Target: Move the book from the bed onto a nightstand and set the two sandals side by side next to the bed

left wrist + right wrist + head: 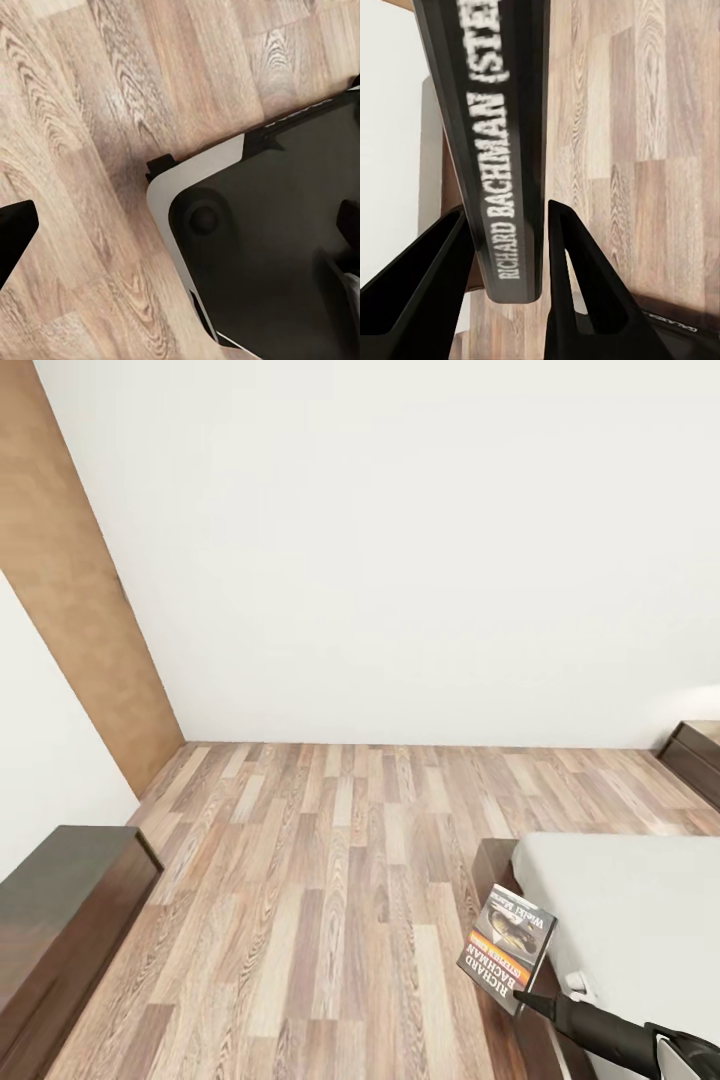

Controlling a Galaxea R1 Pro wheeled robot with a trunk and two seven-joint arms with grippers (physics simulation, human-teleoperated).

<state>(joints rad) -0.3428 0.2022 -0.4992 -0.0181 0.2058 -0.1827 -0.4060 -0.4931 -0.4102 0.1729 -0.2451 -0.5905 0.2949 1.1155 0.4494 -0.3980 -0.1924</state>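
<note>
Right hand (pixel 506 289) was clamped on the book (pixel 508 947), its spine (pixel 502 150) between both fingers (pixel 577 300); the book stood beyond the fingertips, above the bed (pixel 640 920) corner.

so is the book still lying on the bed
No, the book is held up off the bed in the right gripper, over the floor beside the frame.
</note>
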